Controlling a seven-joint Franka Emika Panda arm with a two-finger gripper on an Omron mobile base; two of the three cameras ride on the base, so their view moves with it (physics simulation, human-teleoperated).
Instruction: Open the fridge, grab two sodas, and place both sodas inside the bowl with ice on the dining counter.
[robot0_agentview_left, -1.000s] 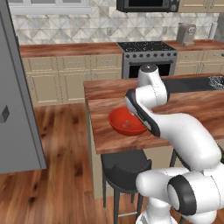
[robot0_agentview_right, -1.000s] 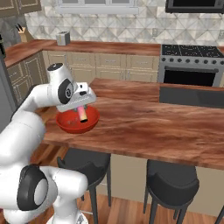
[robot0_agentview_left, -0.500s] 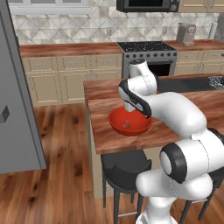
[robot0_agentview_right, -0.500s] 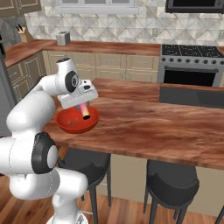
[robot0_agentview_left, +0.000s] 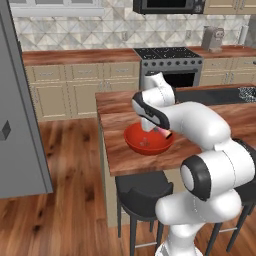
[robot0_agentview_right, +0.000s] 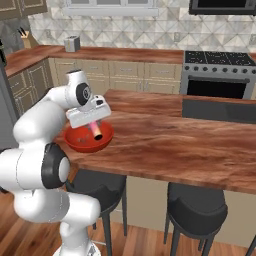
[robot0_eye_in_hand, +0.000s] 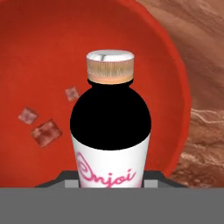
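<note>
I have the bottle (robot0_eye_in_hand: 111, 131) pinched in the jaws, which sit pressed against its sides at the bottom middle of the hand view, its cap pointing up the frame over the red bowl (robot0_eye_in_hand: 166, 65). In the right base view the gripper (robot0_agentview_right: 96, 131) hangs just above the bowl (robot0_agentview_right: 75, 142) at left centre of the frame, the bottle (robot0_agentview_right: 95, 130) angled down into it — base end lowest. The left base view shows the same from the other side: bottle (robot0_agentview_left: 163, 133) tilted over the bowl (robot0_agentview_left: 135, 145) near the middle of the frame, close to the near corner of the desk (robot0_agentview_left: 120, 112).

A few ice cubes (robot0_eye_in_hand: 41, 129) lie on the bowl floor at left of the hand view. I can't make out a can in there.

My read is that this is the set-down. To do it well I'd lower until the bottle nearly touches the bowl floor, keep it over the middle and away from the rim on the right of the hand view, then spread the jaws slowly. A release from height on this slant could let it roll up the sloped wall and out, so low and centred is what I want, then lift straight away.
</note>
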